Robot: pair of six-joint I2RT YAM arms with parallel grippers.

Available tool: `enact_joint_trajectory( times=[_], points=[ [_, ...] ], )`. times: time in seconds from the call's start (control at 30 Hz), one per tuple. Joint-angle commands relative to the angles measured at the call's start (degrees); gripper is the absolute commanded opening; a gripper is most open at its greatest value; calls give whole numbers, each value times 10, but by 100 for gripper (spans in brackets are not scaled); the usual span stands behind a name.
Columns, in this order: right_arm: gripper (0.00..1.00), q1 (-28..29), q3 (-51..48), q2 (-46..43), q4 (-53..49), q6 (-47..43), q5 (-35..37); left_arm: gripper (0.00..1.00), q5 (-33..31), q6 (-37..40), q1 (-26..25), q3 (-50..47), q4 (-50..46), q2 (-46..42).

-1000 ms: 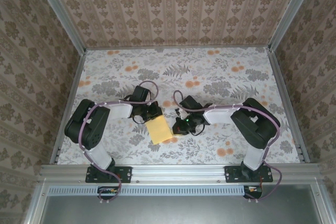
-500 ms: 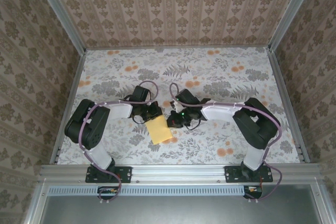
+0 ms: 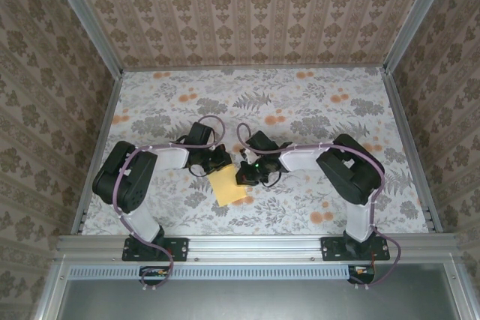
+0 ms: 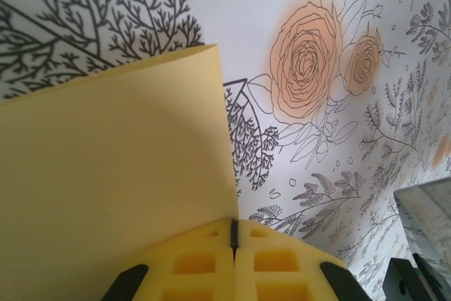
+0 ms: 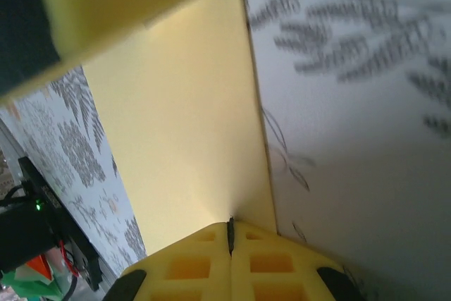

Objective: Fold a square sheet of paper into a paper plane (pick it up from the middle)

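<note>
**Top external.** The square sheet of paper (image 3: 229, 187) lies flat on the flower-print table (image 3: 322, 110). It shows as a pale-yellow four-sided patch, turned at an angle. It sits between the two arms, nearer their bases than the table's far edge. The left gripper (image 3: 221, 164) is down at the paper's far-left edge. The right gripper (image 3: 241, 175) is down at the paper's right edge, about midway along it, and a green light glows on the wrist just beyond that edge. The two grippers are close together. Finger state is too small to read here.

**Left wrist.** The left gripper (image 4: 234, 227) has its yellow pads pressed together, with only a thin dark seam between them. The paper (image 4: 106, 174) spreads out ahead and to the left of the tips, and its right edge runs straight down into the seam. I cannot tell whether that edge is nipped or just pressed down. An orange rose print (image 4: 304, 54) lies on the table to the right of the paper.

**Right wrist.** The right gripper (image 5: 230, 227) also has its pads pressed together, seam closed. The paper (image 5: 183, 125) lies ahead and to the left, and its right edge meets the seam. I cannot tell here either whether the edge is nipped or pressed. A blurred yellow pad (image 5: 127, 5) of the other gripper sits over the paper's far end.
</note>
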Motion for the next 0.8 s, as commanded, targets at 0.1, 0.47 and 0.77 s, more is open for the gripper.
enact_joint_trajectory(
  times=[0.1, 0.47, 0.77],
  points=[
    [0, 6, -88, -62, -75, -25, -18, 0, -49, -1, 10, -24, -48, 41],
    [0, -8, -42, -107, -29, -22, -9, 14, 29, 84, -4, 51, -49, -15],
    [0, -9, -16, -64, 11, -1, 10, 10, 53, 109, -9, 66, -44, -11]
  ],
)
